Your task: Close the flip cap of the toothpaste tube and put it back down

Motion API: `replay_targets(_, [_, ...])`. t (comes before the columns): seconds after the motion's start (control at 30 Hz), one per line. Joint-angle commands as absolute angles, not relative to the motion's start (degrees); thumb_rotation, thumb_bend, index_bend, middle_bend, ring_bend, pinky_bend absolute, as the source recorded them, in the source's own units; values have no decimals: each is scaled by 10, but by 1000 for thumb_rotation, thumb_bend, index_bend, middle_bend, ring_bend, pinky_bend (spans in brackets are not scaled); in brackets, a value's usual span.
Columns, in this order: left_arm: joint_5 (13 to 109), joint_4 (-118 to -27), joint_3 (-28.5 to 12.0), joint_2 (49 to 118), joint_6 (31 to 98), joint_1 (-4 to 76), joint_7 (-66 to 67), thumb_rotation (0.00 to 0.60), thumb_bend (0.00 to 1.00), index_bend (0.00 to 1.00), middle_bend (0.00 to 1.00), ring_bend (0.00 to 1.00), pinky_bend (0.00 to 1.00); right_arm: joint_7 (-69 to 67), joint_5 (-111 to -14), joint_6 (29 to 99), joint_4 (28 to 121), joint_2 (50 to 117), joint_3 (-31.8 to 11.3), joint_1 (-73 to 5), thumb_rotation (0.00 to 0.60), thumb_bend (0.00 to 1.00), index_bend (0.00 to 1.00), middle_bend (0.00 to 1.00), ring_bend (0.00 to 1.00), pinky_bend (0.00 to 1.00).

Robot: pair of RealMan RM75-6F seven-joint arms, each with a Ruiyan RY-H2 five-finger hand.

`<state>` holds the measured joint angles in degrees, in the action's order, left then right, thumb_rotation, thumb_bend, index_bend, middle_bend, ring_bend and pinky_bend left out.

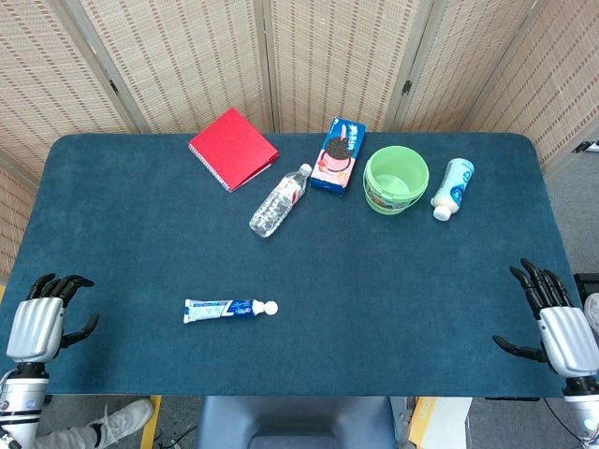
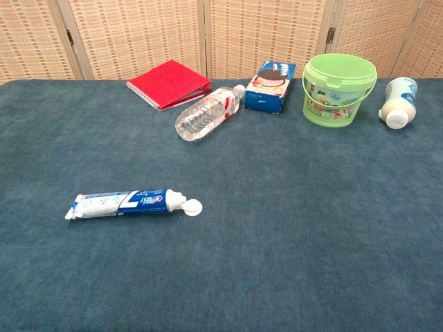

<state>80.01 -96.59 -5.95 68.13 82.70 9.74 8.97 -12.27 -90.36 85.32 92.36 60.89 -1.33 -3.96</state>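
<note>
A white and blue toothpaste tube [image 1: 223, 310] [image 2: 121, 204] lies flat on the dark blue table, left of centre and near the front, its nozzle pointing right. Its white flip cap [image 2: 192, 206] [image 1: 270, 307] hangs open beside the nozzle. My left hand [image 1: 45, 316] hovers at the table's front left corner, well left of the tube, fingers apart and empty. At the front right edge my right hand [image 1: 552, 323] is also spread and holds nothing. Neither hand shows in the chest view.
Along the back of the table [image 1: 393, 309] lie a red notebook [image 1: 233, 149], a clear water bottle [image 1: 280, 200] on its side, a blue cookie box [image 1: 339, 154], a green bucket [image 1: 395, 180] and a white bottle [image 1: 452, 188] on its side.
</note>
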Motion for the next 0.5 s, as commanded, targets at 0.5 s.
replay_targets(0.5, [844,-975,-59,675,793,132,57,600,335,332,338,313,184,-131,-909,877,921,602,-17,-31,570,0,0,0,0,0])
